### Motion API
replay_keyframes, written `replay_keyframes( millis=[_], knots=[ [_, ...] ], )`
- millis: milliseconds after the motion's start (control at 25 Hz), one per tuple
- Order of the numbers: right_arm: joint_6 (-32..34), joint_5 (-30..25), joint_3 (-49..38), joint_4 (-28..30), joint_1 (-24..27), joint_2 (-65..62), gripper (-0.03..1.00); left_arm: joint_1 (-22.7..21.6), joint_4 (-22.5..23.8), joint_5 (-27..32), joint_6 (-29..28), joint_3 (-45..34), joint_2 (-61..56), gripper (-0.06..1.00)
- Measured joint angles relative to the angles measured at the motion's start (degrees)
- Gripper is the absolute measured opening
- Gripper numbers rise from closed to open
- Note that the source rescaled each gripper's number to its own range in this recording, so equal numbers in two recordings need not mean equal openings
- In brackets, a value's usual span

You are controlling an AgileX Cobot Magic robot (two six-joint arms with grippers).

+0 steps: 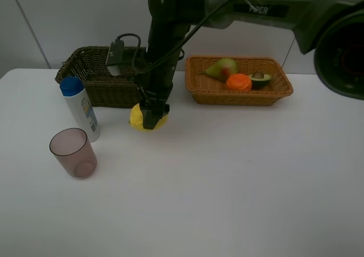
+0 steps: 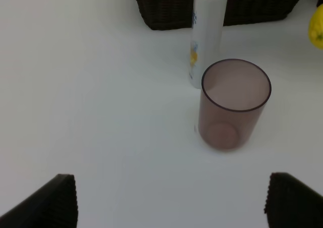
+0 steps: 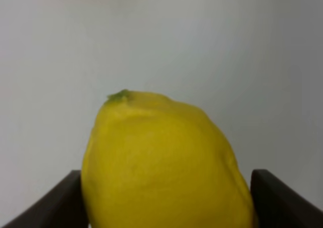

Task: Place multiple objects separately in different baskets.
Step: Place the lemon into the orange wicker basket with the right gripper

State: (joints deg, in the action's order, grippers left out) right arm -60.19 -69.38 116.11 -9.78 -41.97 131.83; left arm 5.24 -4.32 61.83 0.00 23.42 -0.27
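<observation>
My right gripper (image 1: 150, 118) reaches down across the middle and is shut on the yellow lemon (image 1: 138, 117), which fills the right wrist view (image 3: 166, 167) between both fingers. The lemon sits low in front of the dark basket (image 1: 91, 78); whether it rests on the table I cannot tell. A pear (image 1: 223, 68), an orange (image 1: 239, 82) and an avocado half (image 1: 260, 79) lie in the light basket (image 1: 239, 98). The pinkish cup (image 1: 73, 152) and the blue-capped white bottle (image 1: 79, 108) stand at the left. My left gripper (image 2: 174, 203) is open and empty, short of the cup (image 2: 233, 104).
The white table (image 1: 227, 183) stretches wide toward the front and right. The right arm (image 1: 165, 35) rises over the dark basket's right end. In the left wrist view the bottle (image 2: 207, 36) stands just behind the cup, with the dark basket (image 2: 166, 6) beyond.
</observation>
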Motion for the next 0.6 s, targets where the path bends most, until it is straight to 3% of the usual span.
replay_keyframes(
  millis=[240, 600],
  knots=[
    [2.7, -0.2, 0.1, 1.3, 0.2, -3.4, 0.50, 0.0, 0.0, 0.0, 0.0, 0.0, 0.0, 1.00],
    [9.8, -0.2, 0.1, 1.1, 5.2, -6.9, 0.50, 0.0, 0.0, 0.0, 0.0, 0.0, 0.0, 1.00]
  ],
)
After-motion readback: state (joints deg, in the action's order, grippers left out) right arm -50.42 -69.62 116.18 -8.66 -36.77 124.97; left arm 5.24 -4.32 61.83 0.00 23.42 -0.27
